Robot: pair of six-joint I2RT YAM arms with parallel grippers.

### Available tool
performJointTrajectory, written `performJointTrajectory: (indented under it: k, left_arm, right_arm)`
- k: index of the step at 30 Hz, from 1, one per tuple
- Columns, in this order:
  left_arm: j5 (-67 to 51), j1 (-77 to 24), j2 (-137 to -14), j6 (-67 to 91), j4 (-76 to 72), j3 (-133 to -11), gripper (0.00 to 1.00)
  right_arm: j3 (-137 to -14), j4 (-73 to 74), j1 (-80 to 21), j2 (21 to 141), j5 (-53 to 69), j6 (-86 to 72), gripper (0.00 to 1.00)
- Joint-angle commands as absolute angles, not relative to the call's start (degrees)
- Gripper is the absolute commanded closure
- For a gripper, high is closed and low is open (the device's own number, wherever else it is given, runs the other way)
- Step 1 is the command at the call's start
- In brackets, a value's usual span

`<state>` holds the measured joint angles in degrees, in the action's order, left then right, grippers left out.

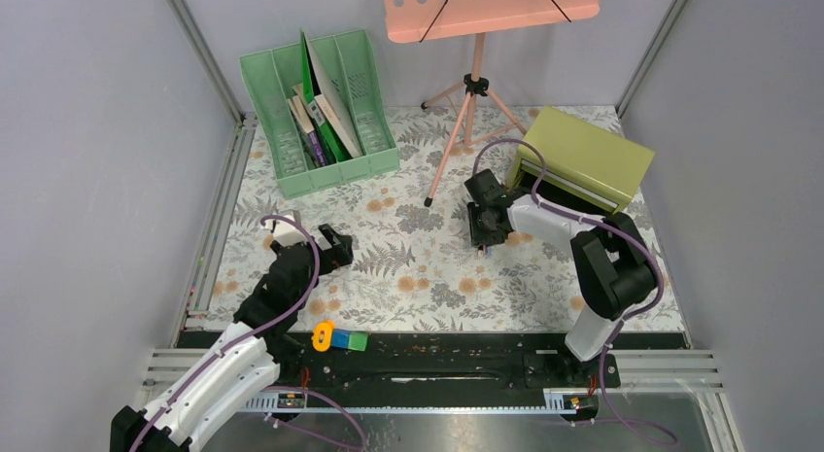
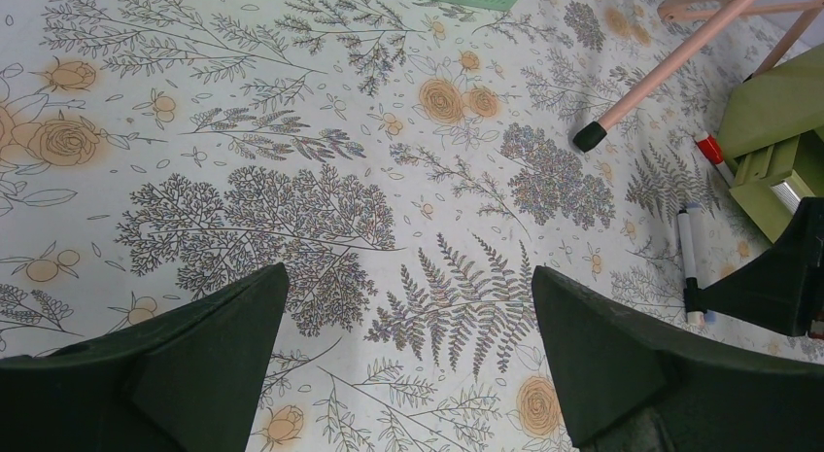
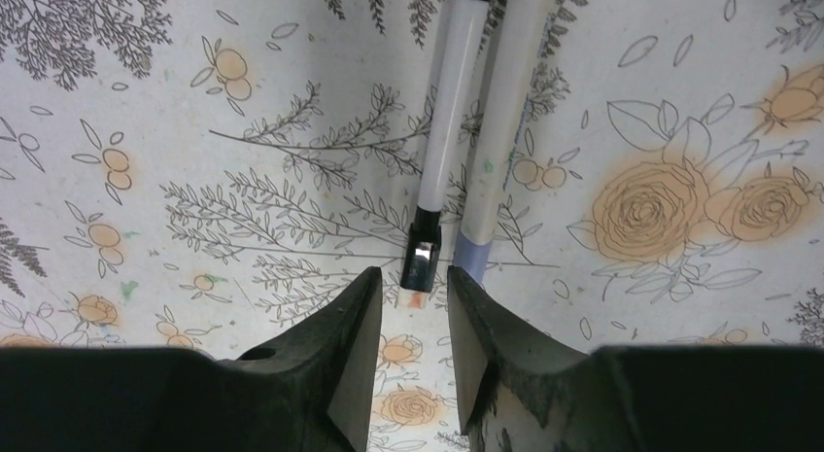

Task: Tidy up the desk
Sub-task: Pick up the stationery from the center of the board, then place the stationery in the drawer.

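Observation:
The desk (image 1: 408,267) is a floral-cloth tabletop framed by aluminium rails. Two white markers lie side by side on it, one with a black cap (image 3: 449,121) and one with a pale blue end (image 3: 503,121). My right gripper (image 3: 413,282) hangs low over them near the drawer box. Its jaws are a narrow gap apart and empty, and the black cap's tip lies just beyond the fingertips. It also shows in the top view (image 1: 483,234). My left gripper (image 2: 408,306) is wide open and empty above bare cloth at the left (image 1: 335,250). The markers (image 2: 688,258) also show in the left wrist view.
A green file rack (image 1: 321,112) with books stands back left. An olive drawer box (image 1: 583,160) sits back right, a red-capped marker (image 2: 709,147) beside it. A pink music stand's legs (image 1: 464,121) rest mid-back. An orange ring (image 1: 323,335) and blue-green blocks (image 1: 350,341) lie at the near rail.

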<state>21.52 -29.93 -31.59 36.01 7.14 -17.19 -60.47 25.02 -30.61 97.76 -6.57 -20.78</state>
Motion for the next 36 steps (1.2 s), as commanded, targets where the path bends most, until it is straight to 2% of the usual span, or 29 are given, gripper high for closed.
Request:
performJointTrajectory:
  k: [1,12,16,20,36]
  left_arm:
    - [21.24,-29.62,-31.25,36.04,4.39,-17.16,0.01]
    - [21.21,-29.55,-31.32,36.04,4.37,-17.19,0.01]
    - [21.19,-29.53,-31.65,36.06,4.24,-17.31,0.01]
    - [21.18,-29.50,-31.77,35.97,4.30,-17.39,0.01]
    - [21.06,-28.91,-32.29,35.88,4.30,-17.42,0.01]
  right_arm:
    - [-64.17,26.08,-31.29,100.19,-8.10,-20.18,0.63]
    - [-66.84,28.06,-31.52,106.41,-10.41,-17.98,0.69]
    - [-66.88,28.03,-31.88,106.23,-9.47,-17.43,0.85]
    - [-67.05,27.96,-32.27,104.27,-8.01,-17.16,0.91]
    - [-66.24,32.04,-32.32,88.56,-8.05,-13.51,0.96]
